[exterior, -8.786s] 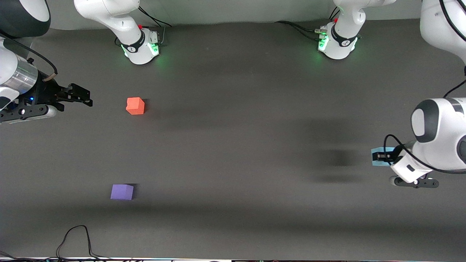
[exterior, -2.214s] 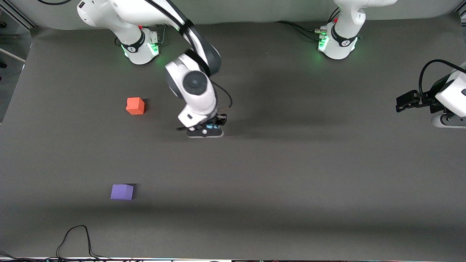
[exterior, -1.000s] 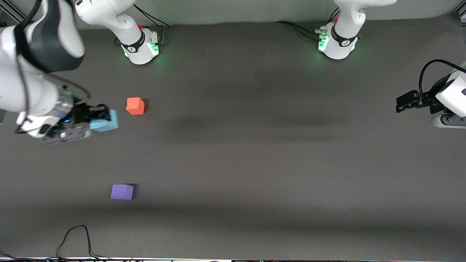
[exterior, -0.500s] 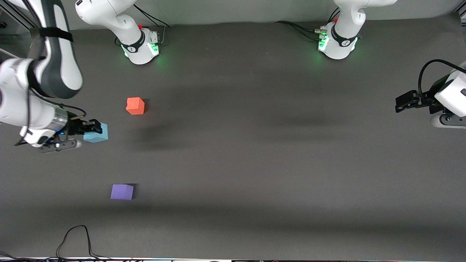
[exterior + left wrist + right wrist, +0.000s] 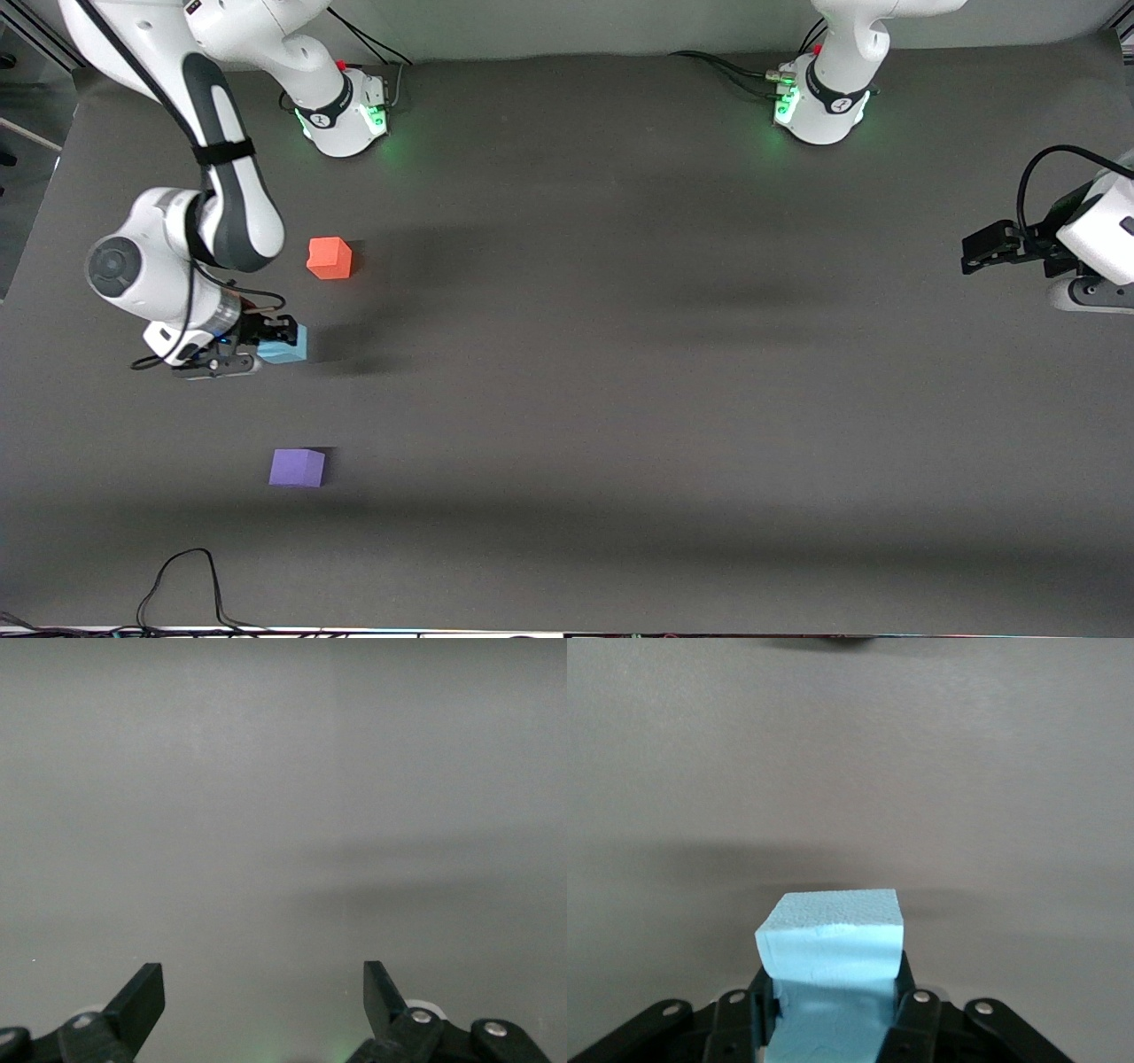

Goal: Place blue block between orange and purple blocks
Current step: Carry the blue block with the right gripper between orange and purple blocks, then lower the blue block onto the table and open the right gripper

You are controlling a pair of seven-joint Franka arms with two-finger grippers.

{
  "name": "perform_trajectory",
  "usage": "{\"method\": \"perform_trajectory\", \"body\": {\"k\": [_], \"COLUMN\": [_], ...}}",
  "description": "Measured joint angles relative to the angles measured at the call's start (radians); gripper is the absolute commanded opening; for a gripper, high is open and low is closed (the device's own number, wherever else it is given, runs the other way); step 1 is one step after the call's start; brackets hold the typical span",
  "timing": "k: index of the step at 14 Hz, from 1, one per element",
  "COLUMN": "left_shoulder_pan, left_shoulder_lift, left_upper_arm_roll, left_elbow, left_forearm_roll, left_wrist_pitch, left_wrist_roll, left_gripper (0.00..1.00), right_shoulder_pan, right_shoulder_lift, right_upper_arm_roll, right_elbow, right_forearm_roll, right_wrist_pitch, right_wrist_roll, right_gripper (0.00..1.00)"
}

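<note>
The right gripper [image 5: 276, 342] is clamped on the blue block [image 5: 285, 344], its fingers pressed against two opposite faces, as the right wrist view shows plainly with the blue block [image 5: 833, 943] sticking out past the fingertips. In the front view this pair sits in the left third of the frame, a little below mid-height. The orange block [image 5: 330, 258] lies higher in the frame and slightly toward the centre; the purple block [image 5: 298, 467] lies lower, near the lower left. The carried cube is thus already in the gap between the two, roughly on the line joining them and somewhat closer to the orange one.

The step in hand looks like the final lowering and placing. The cube does not rest on the table [image 5: 620, 399] yet; it still hangs clear above it.

The next move, as I judge it, calls for setting the cube flat on the mat, perhaps with a small shift down-frame to even the spacing, then parting the fingers and lifting straight up so the foam is not dragged.

The left gripper [image 5: 983, 248] waits at the right edge of the frame, held above the table, its fingers [image 5: 137, 997] spread wide apart and holding nothing.
</note>
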Motion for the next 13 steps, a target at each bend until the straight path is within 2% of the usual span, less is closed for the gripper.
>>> {"method": "perform_trajectory", "body": {"k": [3,9,11,13], "left_shoulder_pan": [0.000,0.000,0.000,0.000], "left_shoulder_lift": [0.000,0.000,0.000,0.000], "left_upper_arm_roll": [0.000,0.000,0.000,0.000], "left_elbow": [0.000,0.000,0.000,0.000], "left_forearm_roll": [0.000,0.000,0.000,0.000], "left_wrist_pitch": [0.000,0.000,0.000,0.000], "left_wrist_roll": [0.000,0.000,0.000,0.000], "left_gripper": [1.00,1.00,1.00,1.00], "right_shoulder_pan": [0.051,0.054,0.025,0.003], "right_shoulder_lift": [0.052,0.062,0.077,0.111], "right_upper_arm_roll": [0.001,-0.002,-0.003,-0.003], "right_elbow": [0.002,0.004,0.004,0.004], "right_forearm_roll": [0.065,0.083,0.173,0.312], "right_wrist_pitch": [0.035,0.042,0.044,0.047], "right_wrist_roll": [0.000,-0.039,-0.129,-0.227], "right_gripper": [0.55,0.57,0.61,0.69]}}
